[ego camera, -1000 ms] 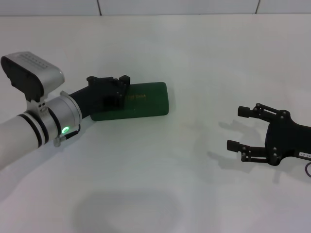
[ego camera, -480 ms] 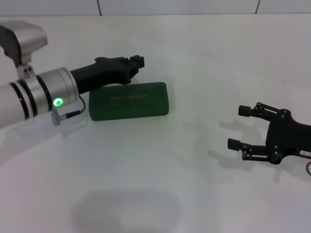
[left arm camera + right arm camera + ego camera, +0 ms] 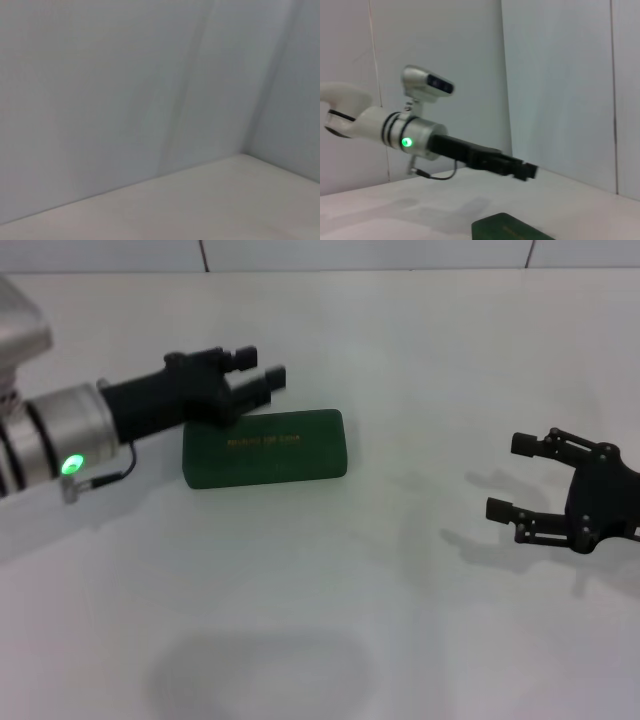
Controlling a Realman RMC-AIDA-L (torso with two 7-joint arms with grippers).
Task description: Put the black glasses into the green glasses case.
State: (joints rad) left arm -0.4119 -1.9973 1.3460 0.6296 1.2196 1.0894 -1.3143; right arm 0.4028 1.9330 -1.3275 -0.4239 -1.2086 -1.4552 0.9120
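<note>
Green glasses case (image 3: 265, 447) closed, lying flat on table (image 3: 330, 600).

Green glasses case (image 3: 265, 447): matt, fine-textured shell, gold lettering. Table (image 3: 330, 590): smooth, white, faint sheen. Left gripper (image 3: 258, 374): matt black plastic. Left arm (image 3: 45, 435): brushed silver metal.

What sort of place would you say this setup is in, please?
Probably a robot test bench: a plain white table against white wall panels, with only the closed green glasses case between the left gripper and right gripper.
</note>
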